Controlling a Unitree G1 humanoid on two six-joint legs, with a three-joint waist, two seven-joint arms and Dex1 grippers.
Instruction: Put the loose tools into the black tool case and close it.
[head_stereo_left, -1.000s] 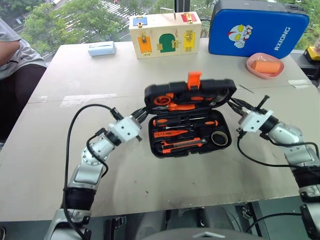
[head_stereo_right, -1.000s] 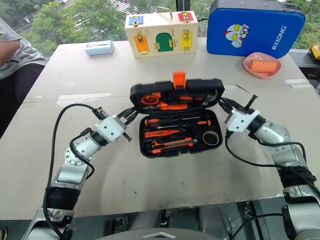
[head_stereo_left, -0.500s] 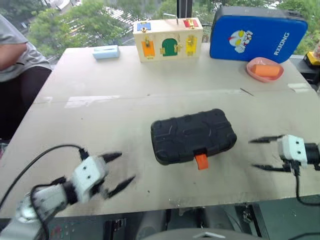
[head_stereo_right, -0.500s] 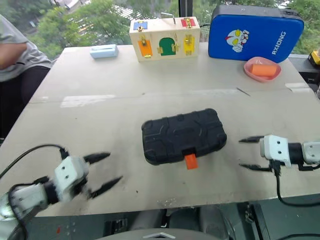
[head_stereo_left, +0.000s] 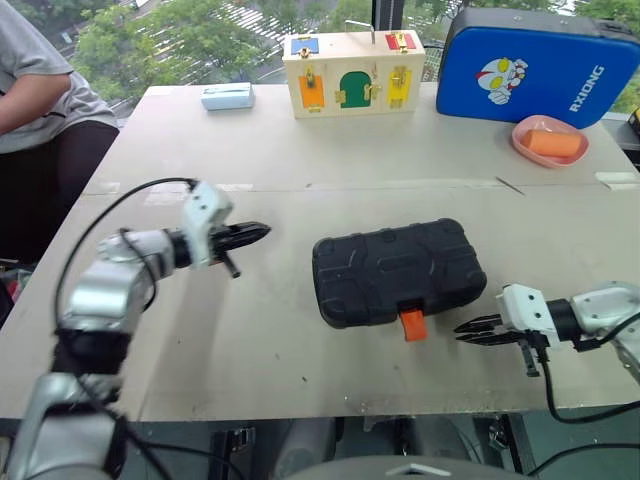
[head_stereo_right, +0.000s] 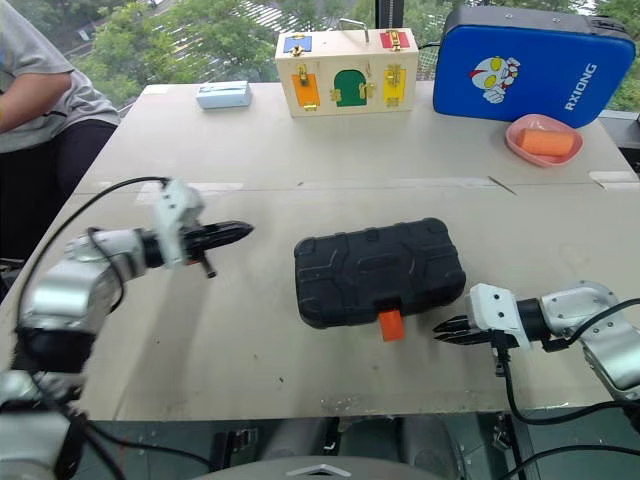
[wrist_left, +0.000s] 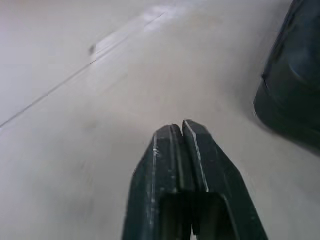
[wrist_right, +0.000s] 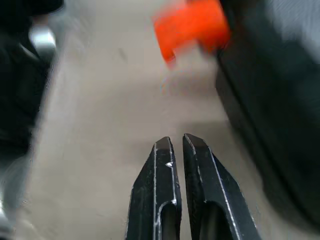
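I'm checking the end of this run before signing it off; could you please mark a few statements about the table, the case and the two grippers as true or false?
1. The black tool case lies open. False: its lid is down.
2. Its orange latch faces the table's near edge. True.
3. The left gripper holds a screwdriver. False: it is shut and empty.
4. The right gripper is shut, beside the case's near right corner. True.
5. The blue padded case stands at the far right. True.
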